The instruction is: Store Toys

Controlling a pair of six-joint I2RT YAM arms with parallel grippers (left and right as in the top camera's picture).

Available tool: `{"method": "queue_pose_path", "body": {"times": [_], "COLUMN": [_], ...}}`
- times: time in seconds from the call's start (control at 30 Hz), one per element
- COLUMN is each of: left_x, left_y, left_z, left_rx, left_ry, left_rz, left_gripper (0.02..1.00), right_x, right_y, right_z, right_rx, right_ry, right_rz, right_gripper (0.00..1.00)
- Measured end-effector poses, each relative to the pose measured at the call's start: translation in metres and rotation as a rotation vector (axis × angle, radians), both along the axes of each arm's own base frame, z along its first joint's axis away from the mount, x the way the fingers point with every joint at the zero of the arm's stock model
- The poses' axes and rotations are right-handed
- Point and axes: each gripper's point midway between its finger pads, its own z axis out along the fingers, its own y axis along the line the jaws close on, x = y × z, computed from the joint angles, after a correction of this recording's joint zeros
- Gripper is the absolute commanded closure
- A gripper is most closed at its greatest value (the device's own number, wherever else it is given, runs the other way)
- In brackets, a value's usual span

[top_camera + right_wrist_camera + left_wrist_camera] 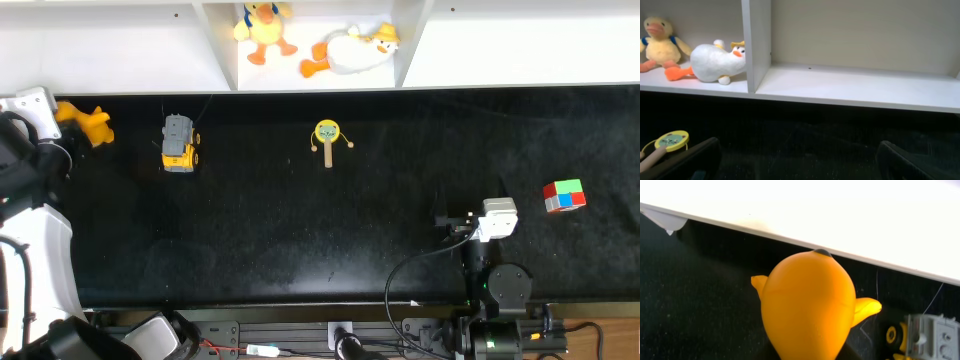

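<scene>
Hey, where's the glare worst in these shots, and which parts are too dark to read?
Left wrist view: the white shelf above the orange toy is blown out to flat white. Top view: the black mat swallows any shadows. Right wrist view: the shelf is evenly lit, while the right gripper reads as dark shapes against the mat.

A shelf point(420, 50) runs along the back of the counter point(300, 230). Its middle compartment holds 2 toys, the upright plush duck point(264, 28) left of the lying plush duck point(350, 50). Above the counter, my left gripper holds the toy animal point(88, 123) far left, close before the shelf. The toy truck point(179, 143) is to its right, the rattle drum point(327, 138) before the middle compartment, and the cube point(564, 196) far right, farther forward.
</scene>
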Motion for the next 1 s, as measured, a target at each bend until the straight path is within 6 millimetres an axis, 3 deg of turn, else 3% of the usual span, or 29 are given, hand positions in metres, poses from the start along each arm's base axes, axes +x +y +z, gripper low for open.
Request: {"method": "queue_pose_path", "body": {"times": [0.1,0.2,0.37,0.47,0.7,1.0], "left_x": [0.003,0.014,0.039,0.053,0.079,0.093], "left_y": [0.003,0.007,0.014,0.017,0.012,0.016], "left_z": [0.009,0.033,0.060,0.057,0.028,0.026], "left_rx": [0.000,0.032,0.071,0.071,0.048,0.048], "left_ry": [-0.018,-0.057,-0.108,-0.105,-0.083,-0.122], "left_rz": [0.025,0.044,0.059,0.055,0.020,0.013], "left_gripper": [0.952,0.952,0.952,0.943,0.917,0.908], "right_x": [0.000,0.000,0.000,0.000,0.000,0.000], "right_y": [0.000,0.000,0.000,0.000,0.000,0.000], "right_z": [0.000,0.000,0.000,0.000,0.000,0.000], "right_rx": [0.000,0.000,0.000,0.000,0.000,0.000], "right_ry": [-0.001,0.000,0.000,-0.001,-0.001,0.000], "right_rz": [0.000,0.000,0.000,0.000,0.000,0.000], "right_gripper": [0.005,0.005,0.005,0.005,0.005,0.005]}}
